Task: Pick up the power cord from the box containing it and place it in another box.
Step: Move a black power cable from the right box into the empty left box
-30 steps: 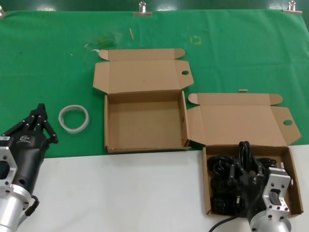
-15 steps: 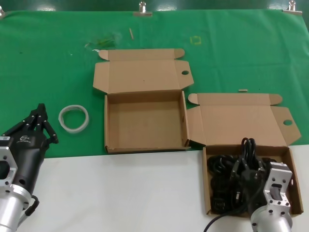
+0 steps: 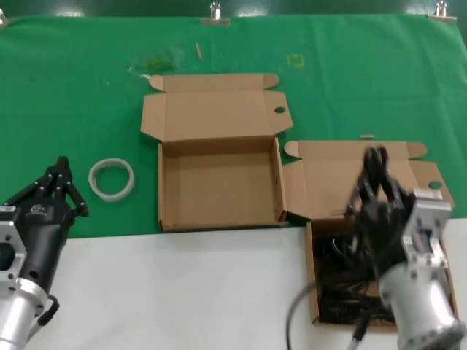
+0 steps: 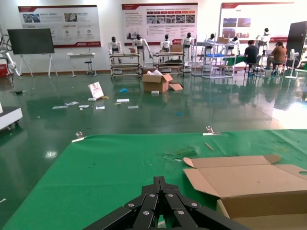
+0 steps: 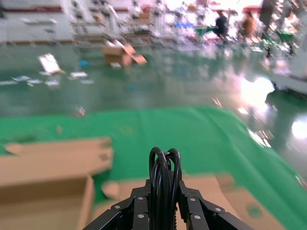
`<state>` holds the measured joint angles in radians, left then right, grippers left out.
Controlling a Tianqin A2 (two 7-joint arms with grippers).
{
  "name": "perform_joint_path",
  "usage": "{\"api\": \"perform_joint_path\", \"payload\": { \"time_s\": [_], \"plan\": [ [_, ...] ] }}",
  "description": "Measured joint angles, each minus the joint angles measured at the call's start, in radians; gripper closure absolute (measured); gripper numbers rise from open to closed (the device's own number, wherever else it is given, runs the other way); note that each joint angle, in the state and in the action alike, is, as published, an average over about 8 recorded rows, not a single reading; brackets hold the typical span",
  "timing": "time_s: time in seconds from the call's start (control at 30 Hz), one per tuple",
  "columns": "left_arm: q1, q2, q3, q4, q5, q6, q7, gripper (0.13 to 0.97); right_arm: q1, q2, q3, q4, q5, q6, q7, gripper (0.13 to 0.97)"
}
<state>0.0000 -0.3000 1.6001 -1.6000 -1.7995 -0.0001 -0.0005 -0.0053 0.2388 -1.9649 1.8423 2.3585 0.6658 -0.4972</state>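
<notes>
Cord first: the power cord [image 3: 376,191] is now up off the tray of the box containing it [image 3: 315,292], its looped end standing against that box's raised lid while the rest trails down blurred into the tray. My right gripper [image 3: 378,211] has its fingers clamped around the bundle; the right wrist view shows the loops [image 5: 164,182] pinched between the pads.

Half a second ago the loops were still low over the tray with my wrist near its front edge, and a second ago lower yet; since then the arm has risen and swung back. I read that as the pick being made and the carry starting.

Another box [image 3: 166,219] sits open to the left on the green cloth [image 3: 73,87], nothing in it. My left gripper [image 3: 60,182] stays parked beside the white ring [image 3: 112,178], fingers together.
</notes>
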Motion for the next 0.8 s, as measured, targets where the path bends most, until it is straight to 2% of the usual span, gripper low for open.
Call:
{"api": "perform_joint_path", "payload": {
  "time_s": [0.2, 0.43, 0.57, 0.8],
  "plan": [
    [0.0, 0.0, 0.0, 0.0, 0.0, 0.0, 0.0, 0.957, 0.155, 0.074, -0.081, 0.02, 0.137, 0.012, -0.114, 0.857],
    [0.0, 0.0, 0.0, 0.0, 0.0, 0.0, 0.0, 0.957, 0.42, 0.101, -0.22, -0.2, 0.316, -0.138, -0.184, 0.857],
    [0.0, 0.0, 0.0, 0.0, 0.0, 0.0, 0.0, 0.957, 0.561, 0.107, -0.335, -0.357, 0.363, -0.231, -0.126, 0.857],
    [0.0, 0.0, 0.0, 0.0, 0.0, 0.0, 0.0, 0.957, 0.77, 0.094, -0.587, -0.657, 0.389, -0.395, 0.07, 0.857]
  ]
}}
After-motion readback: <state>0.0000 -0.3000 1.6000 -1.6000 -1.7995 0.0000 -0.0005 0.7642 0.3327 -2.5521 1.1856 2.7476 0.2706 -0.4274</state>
